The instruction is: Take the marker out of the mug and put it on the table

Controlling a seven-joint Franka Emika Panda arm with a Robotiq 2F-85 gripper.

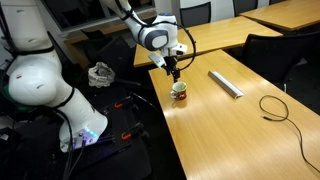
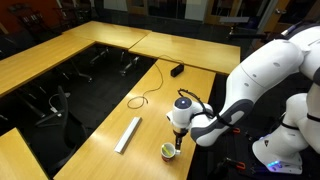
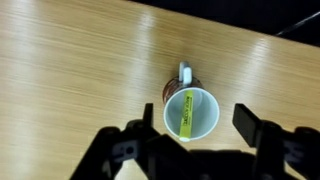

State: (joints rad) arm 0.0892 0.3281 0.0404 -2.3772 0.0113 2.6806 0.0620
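The red mug (image 3: pixel 190 112) stands upright on the light-brown wooden table (image 3: pixel 70 70), its handle toward the top of the wrist view. The yellow marker (image 3: pixel 185 113) leans inside it. The mug also shows in both exterior views (image 1: pixel 180 91) (image 2: pixel 169 152), near the table's edge. My gripper (image 3: pixel 190 130) hangs straight above the mug, open, with one finger on each side of the rim and nothing between them. In the exterior views the gripper (image 1: pixel 173 72) (image 2: pixel 178 141) is a short way above the mug.
A long flat grey bar (image 1: pixel 225 84) (image 2: pixel 128 134) lies on the table beside the mug. A black cable (image 1: pixel 277 107) (image 2: pixel 146 97) curls further along. The table edge runs close to the mug, with dark floor and chairs beyond.
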